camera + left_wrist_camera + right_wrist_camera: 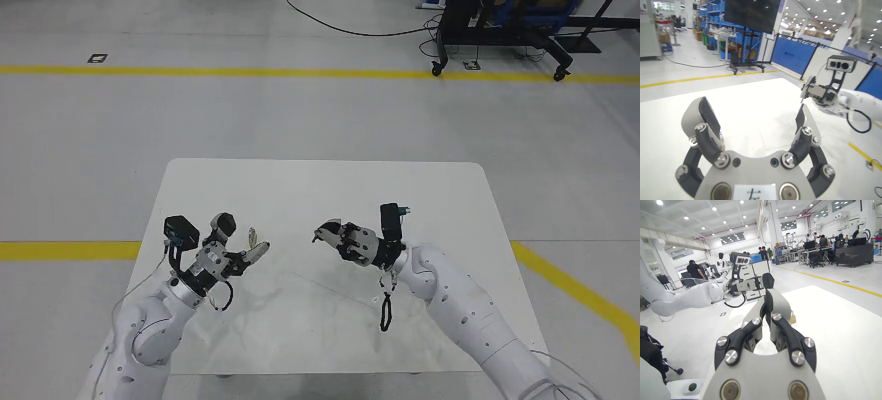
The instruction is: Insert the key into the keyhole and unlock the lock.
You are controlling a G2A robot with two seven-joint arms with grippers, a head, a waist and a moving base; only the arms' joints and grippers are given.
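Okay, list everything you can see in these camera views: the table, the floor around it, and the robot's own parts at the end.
table: one, white, under both arms.
small tan object: one, tan, close beside the left gripper's fingers, partly hidden; cannot tell whether it is the lock.
floor lines: several, yellow, on the grey floor beyond and beside the table.
wheeled stand: one, black, on the floor beyond the table's far right corner.
cable: one, black, lying on the floor, running toward the stand.
left gripper: one, grey and black, open, above the table.
right gripper: one, grey and black, shut, above the table, facing the left gripper.
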